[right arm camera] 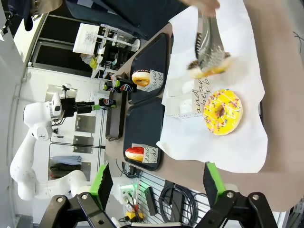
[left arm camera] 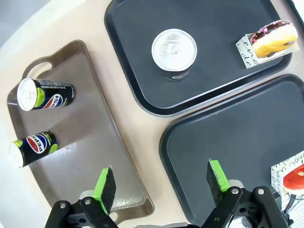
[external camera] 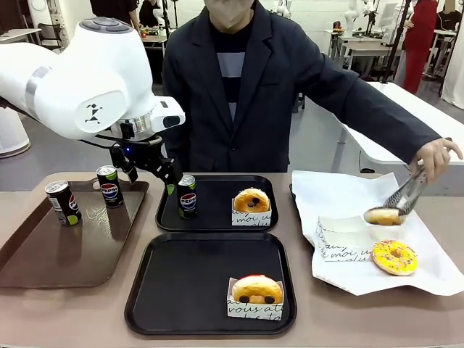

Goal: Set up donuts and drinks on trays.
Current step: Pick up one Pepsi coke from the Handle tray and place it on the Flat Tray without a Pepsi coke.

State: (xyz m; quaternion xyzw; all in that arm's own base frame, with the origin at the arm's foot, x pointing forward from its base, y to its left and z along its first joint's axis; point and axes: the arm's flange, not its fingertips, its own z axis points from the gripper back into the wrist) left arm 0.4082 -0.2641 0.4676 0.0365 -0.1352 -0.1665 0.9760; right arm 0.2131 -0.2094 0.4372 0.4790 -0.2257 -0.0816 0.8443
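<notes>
Left tool [left arm camera: 160, 179] released, jaws wide, pointing down near upright can [external camera: 187, 197] on far tray [external camera: 214, 205], right tool [right arm camera: 156, 179] seemingly spread too

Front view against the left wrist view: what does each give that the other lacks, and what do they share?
Front view: the person's hand holding tongs around a glazed donut above the white paper, where a yellow sprinkled donut lies. Left wrist view: the left gripper seen along its fingers, jaws wide apart and empty. Shared: the far black tray with a can and a boxed donut, the near black tray, the brown tray with two cans.
</notes>
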